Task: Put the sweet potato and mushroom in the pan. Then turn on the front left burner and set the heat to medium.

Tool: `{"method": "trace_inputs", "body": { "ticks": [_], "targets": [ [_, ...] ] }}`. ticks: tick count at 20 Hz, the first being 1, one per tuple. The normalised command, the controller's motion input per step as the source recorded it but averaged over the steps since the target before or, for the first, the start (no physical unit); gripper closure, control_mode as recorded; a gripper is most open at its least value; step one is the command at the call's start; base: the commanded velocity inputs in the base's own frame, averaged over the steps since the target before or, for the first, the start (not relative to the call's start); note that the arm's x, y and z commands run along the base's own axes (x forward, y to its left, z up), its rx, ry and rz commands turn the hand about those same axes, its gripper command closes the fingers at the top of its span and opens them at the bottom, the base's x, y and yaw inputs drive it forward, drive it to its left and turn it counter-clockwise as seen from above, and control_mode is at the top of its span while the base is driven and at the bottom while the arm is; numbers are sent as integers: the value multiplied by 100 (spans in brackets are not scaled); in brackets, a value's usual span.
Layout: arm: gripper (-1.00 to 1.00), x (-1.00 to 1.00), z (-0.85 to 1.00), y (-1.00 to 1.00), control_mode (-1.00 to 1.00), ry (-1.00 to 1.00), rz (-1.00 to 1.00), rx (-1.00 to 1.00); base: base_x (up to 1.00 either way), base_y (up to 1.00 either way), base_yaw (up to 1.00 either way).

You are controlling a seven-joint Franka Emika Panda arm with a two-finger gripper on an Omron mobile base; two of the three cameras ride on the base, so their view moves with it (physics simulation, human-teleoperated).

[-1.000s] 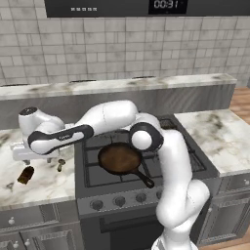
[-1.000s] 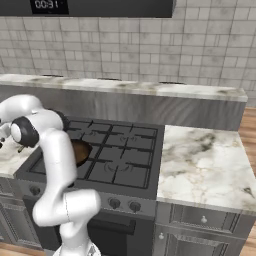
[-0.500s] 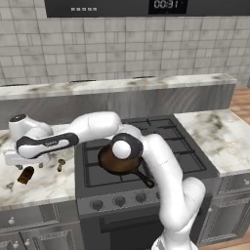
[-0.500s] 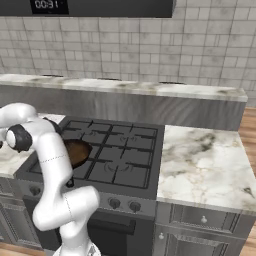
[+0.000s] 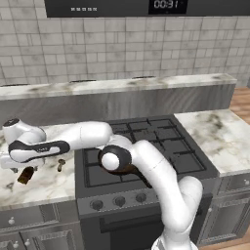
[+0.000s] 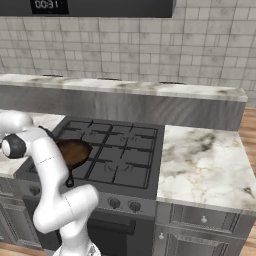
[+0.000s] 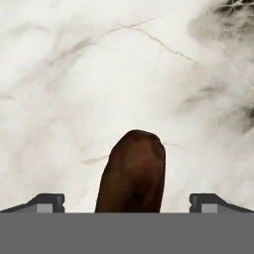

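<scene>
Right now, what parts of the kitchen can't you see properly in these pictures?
- Sweet potato: hand view, its near end is cut off at the bottom edge between the wide-apart fingers.
- Pan: right base view, the arm covers its left side; left base view, the elbow hides nearly all of it.
- Mushroom: left base view, too small to make out cap from stem.
- Front left burner: under the pan and arm.

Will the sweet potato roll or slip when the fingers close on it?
The sweet potato looks oblong and rounded, so it could probably roll sideways on the smooth marble counter. It seems rigid and should hold shape. The gripper straddles it, open, roughly centred, so slipping seems unlikely.
</scene>
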Motion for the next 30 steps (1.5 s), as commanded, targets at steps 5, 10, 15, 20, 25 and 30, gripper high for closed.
{"method": "trace_inputs", "body": {
  "ticks": [5, 10, 15, 20, 25, 30],
  "targets": [
    [-100, 8, -12, 0, -100, 1, 0, 0, 0, 0, 0],
    [-100, -16, -21, 0, -100, 1, 0, 0, 0, 0, 0],
    [-100, -18, -36, 0, -100, 5, -1, 0, 0, 0, 0],
    [-100, -10, -57, 0, -100, 9, -3, 0, 0, 0, 0],
    [-100, 0, -1, 0, -100, 1, 0, 0, 0, 0, 0],
    [100, 0, 0, 0, -100, 0, 0, 0, 0, 0, 0]
  ]
}}
